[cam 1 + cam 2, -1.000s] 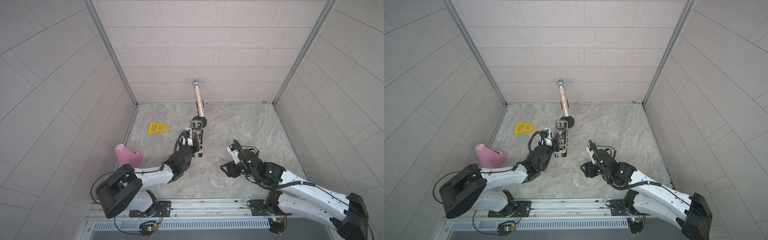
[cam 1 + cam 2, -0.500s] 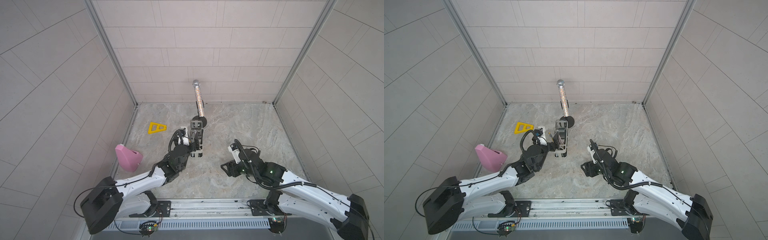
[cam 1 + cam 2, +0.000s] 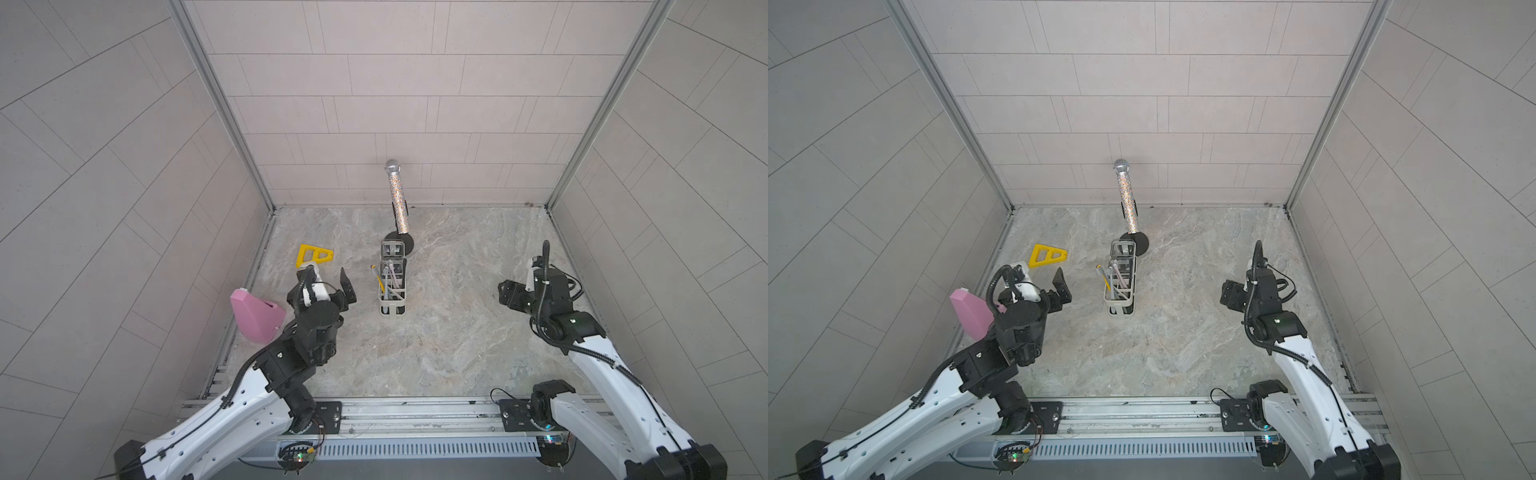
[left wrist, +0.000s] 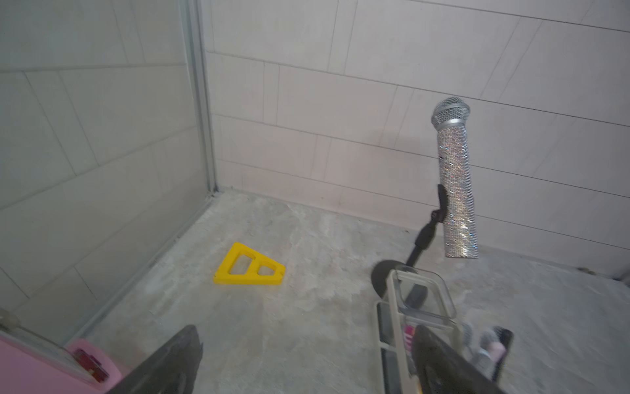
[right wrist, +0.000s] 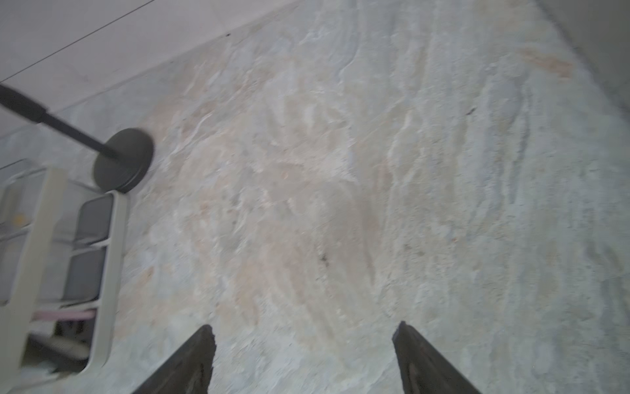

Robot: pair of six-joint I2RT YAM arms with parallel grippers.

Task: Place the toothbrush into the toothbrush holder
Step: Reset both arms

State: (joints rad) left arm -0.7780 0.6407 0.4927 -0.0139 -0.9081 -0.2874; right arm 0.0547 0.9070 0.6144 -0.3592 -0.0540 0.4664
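evidently the placing was finished. at the far left, a pink plastic wedge-shaped container (image 3: 257,316) was set against the side wall, and a flat yellow plastic triangle frame (image 3: 314,255) was laid on the marbled stone floor (image 3: 436,340) just beyond it; neither was touched. next, the left gripper (image 4: 305,332) was held beside the rack and clear of it. its fingers (image 3: 345,282) were spread very wide with nothing kept between them, presumably because the load had been let go. in the middle, the long white metal-frame toothbrush holder (image 3: 390,311) was stood upright. the pale pink toothbrush (image 3: 394,277) was lodged in the end section nearest the robot, leaned among other slender handles; which handle was the newly set one could not be told for certain. a glittery silver microphone on a black round stand (image 3: 398,199) was stood just behind the rack. at the right, the right gripper (image 5: 304,327) was held well apart from the rack over bare floor, its fingers parted widely and empty.

compared with a second before, the left gripper had been drawn back from the holder's rim, where its fingers had been narrower. the right arm had been pulled away toward the right wall, and its fingers had stayed about as open as before.
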